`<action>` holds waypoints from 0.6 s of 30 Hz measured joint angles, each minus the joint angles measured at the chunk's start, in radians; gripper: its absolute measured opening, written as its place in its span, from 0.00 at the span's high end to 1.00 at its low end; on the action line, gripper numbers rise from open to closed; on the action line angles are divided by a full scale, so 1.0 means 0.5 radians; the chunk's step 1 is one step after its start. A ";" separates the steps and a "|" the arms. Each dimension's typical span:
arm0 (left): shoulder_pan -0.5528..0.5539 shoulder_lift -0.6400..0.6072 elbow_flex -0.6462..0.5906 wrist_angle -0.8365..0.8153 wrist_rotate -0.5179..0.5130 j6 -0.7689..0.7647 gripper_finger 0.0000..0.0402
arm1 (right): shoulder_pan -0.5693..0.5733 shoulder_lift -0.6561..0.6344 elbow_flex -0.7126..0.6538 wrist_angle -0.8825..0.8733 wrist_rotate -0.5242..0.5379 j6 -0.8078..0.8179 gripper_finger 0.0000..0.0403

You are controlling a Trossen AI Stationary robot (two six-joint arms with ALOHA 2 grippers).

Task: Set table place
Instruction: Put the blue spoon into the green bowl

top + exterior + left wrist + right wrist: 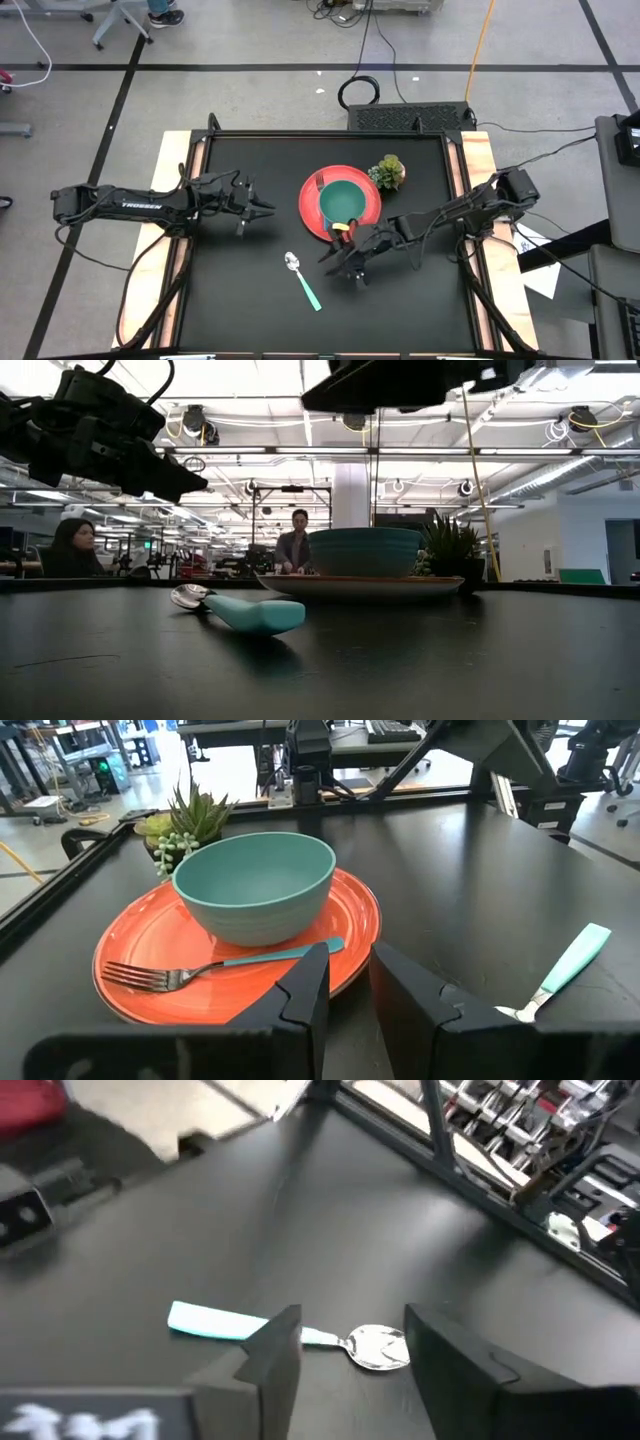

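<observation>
The red plate (312, 208) lies flat on the black table (230, 290), right of centre. A teal bowl (344, 201) stands on it, and a fork (190, 974) with a teal handle lies on the plate beside the bowl. A spoon (301, 278) with a teal handle lies on the table near the plate's near-left side; it also shows in the low view (240, 610). My right gripper (335, 262) is open, above the table, with the spoon's bowl end (378, 1347) showing between its fingers. My left gripper (265, 208) hovers left of the plate, slightly open and empty, pointing at the plate (345, 982).
A small potted succulent (388, 172) stands on the table at the plate's far right. Pale wooden strips (170, 200) run along the table's two short sides. People show in the room behind the table (295, 540).
</observation>
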 joint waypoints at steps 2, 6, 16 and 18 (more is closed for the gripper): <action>-0.001 0.000 0.000 -0.002 0.000 0.003 0.80 | -0.001 0.064 0.068 -0.090 0.003 -0.079 0.54; 0.000 0.000 0.000 -0.025 0.000 0.004 0.80 | -0.001 0.203 0.179 -0.198 0.004 -0.174 0.50; 0.000 0.001 0.000 -0.047 0.000 0.025 0.80 | -0.020 0.361 0.452 -0.201 -0.013 -0.405 0.57; -0.001 0.001 0.000 -0.048 0.000 0.025 0.80 | -0.049 0.370 0.518 -0.259 -0.096 -0.379 0.59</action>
